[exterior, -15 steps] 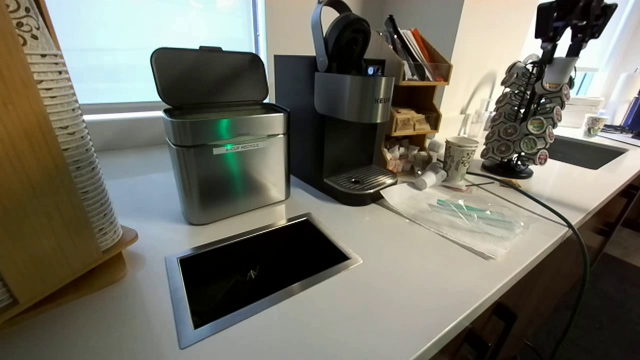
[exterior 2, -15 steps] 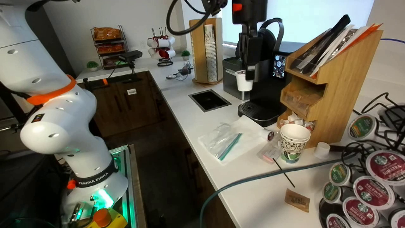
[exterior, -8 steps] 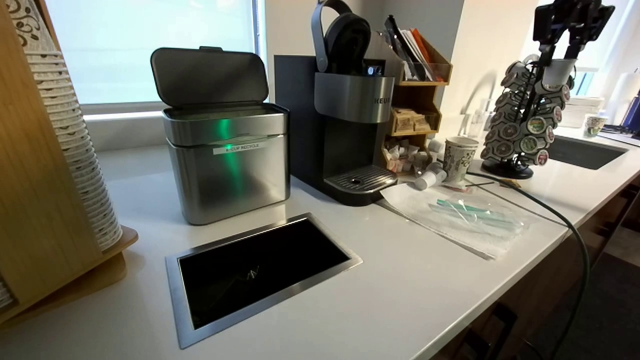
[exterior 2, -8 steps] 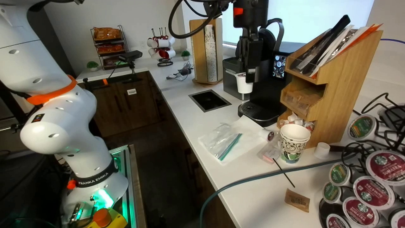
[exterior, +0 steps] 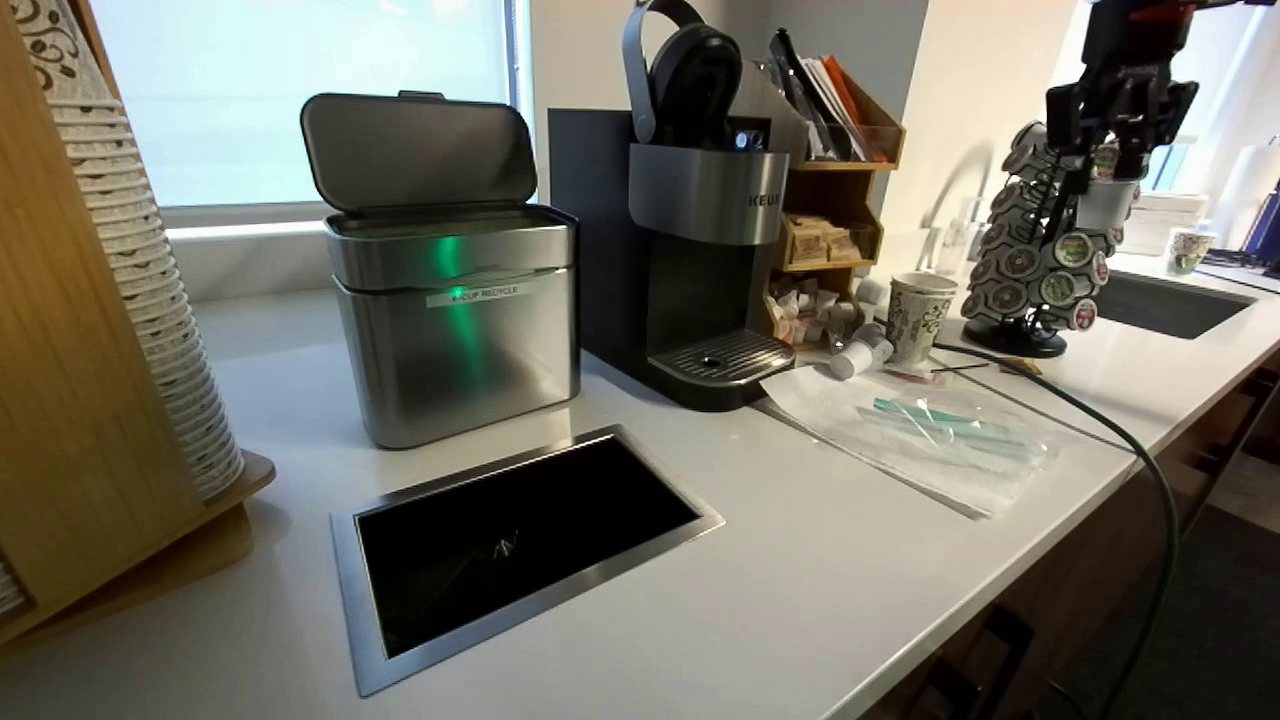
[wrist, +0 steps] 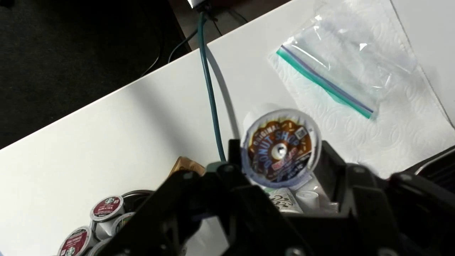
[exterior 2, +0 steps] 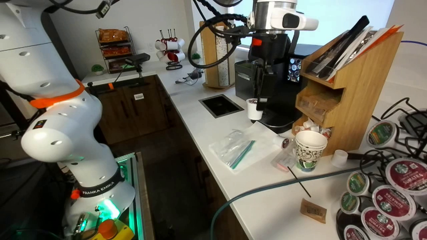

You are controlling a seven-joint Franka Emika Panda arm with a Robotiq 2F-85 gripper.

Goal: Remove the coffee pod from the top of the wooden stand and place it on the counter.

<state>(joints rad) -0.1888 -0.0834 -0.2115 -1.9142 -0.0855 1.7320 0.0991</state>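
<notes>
My gripper (exterior: 1103, 175) is shut on a white coffee pod (exterior: 1105, 207) and holds it upright in the air above the counter (exterior: 790, 570). In an exterior view the gripper (exterior 2: 262, 103) and pod (exterior 2: 253, 111) appear in front of the coffee maker. In the wrist view the pod's brown "Donut Shop" lid (wrist: 280, 147) sits between the fingertips (wrist: 280, 158). The wooden stand (exterior 2: 370, 93) has packets in its top compartment; it also shows in an exterior view (exterior: 872, 90) and is out of the wrist view. The counter also shows there (wrist: 89, 149).
The coffee maker (exterior: 710, 195), paper cups (exterior 2: 308, 150), a pod carousel (exterior 2: 395, 200) and a cable (exterior 2: 253, 191) are nearby. A plastic bag (exterior 2: 233, 150) lies on a paper towel. Loose pods (exterior 2: 339, 158) lie near the stand. A steel-framed opening (exterior: 540, 530) and lidded bin (exterior: 470, 370) are farther along.
My gripper has moved downward with the pod still in it, mostly in the last half second. The pod is now lower above the counter. The other things have not moved.
</notes>
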